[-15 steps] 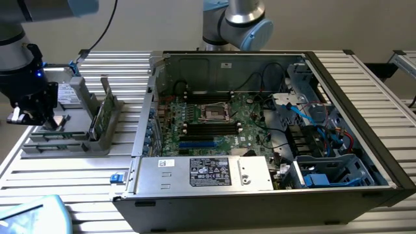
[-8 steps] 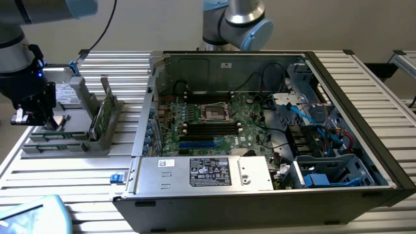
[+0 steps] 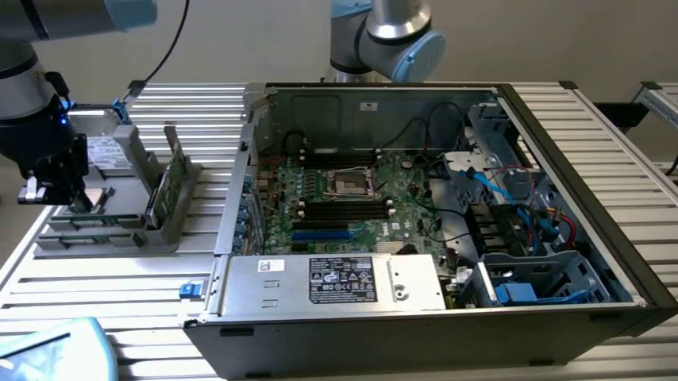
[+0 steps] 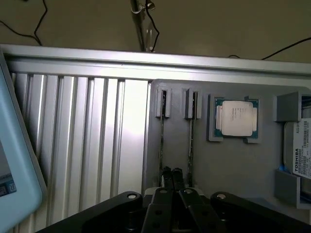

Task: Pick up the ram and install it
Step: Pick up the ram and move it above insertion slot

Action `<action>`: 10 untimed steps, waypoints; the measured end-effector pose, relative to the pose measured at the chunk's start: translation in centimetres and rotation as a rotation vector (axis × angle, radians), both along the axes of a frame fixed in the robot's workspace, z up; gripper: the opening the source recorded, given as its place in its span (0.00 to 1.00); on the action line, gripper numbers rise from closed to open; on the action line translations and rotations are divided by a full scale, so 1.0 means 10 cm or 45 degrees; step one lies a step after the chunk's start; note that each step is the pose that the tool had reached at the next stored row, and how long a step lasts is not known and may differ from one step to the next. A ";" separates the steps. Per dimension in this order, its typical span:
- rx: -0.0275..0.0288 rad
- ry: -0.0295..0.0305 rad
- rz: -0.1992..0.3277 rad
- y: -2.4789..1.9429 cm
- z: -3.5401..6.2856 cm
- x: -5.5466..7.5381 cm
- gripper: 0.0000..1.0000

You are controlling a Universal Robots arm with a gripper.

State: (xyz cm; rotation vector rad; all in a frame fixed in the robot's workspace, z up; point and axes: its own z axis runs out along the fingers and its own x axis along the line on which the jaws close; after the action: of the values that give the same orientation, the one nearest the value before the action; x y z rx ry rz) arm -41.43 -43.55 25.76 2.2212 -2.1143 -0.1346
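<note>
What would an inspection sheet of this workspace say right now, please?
Surface: ribbed metal table; grey rack on it.
Job's things: two ram sticks edge-on in rack slots; PC case open, motherboard bare.
Clutter: CPU, hard drive, taller boards in rack.
Claw: shut, holding nothing, over the rack by the sticks.
Cables: blue and red wires inside case; black lead hanging behind.
Surroundings: another arm behind case; pale-blue device at table edge.

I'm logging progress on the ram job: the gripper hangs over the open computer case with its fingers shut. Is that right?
Not quite. The gripper hangs over the grey rack on the exterior view's left, beside the computer case, not over it. The exterior view shows this. Its fingers are shut, as you said.
</note>
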 end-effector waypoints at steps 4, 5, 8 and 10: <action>0.0000 0.0000 0.000 0.000 0.000 0.00 0.10; 0.0000 0.0000 0.000 0.000 0.000 0.00 0.10; 0.0000 0.0000 0.000 0.000 0.000 0.00 0.10; 0.0000 0.0000 0.000 0.000 0.000 0.00 0.12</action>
State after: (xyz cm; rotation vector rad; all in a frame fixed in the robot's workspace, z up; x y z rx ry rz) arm -41.43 -43.55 25.76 2.2212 -2.1143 -0.1346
